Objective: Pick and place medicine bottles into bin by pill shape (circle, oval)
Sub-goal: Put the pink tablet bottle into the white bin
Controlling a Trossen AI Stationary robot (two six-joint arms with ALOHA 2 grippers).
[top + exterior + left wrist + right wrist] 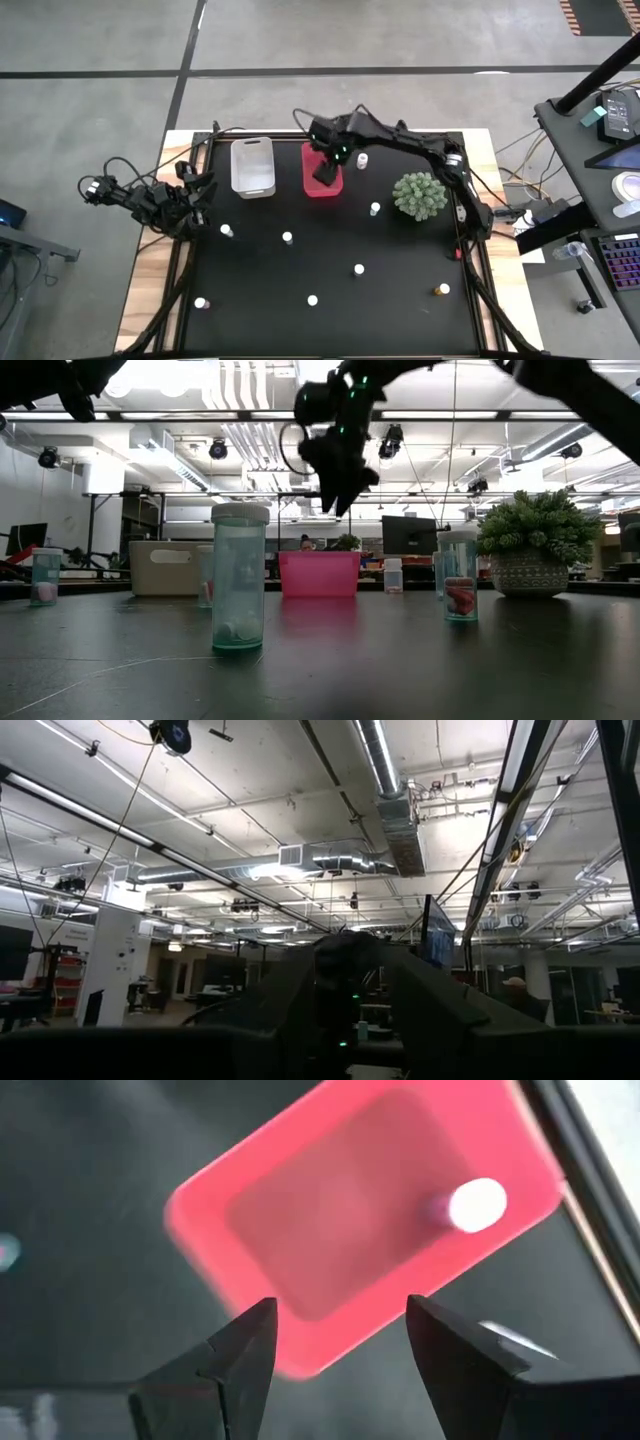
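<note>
— One bottle (477,1204) lies in the red bin (300,1230); the right gripper (340,1345) hangs above, spread and empty.
— Risk?
— Misreading pill shape — wrong bin next.

Two bins (253,166) (322,187) side by side at 12 o'clock. One bottle (476,1204) lies in the right-hand bin. Plant ball (419,195) at 2 o'clock. Other bottles (287,238) scattered ctr to 6 o'clock, well apart.

Black table (330,250), clear bin (253,166), red bin (321,185), scattered bottles (287,238), plant (419,196)
</note>
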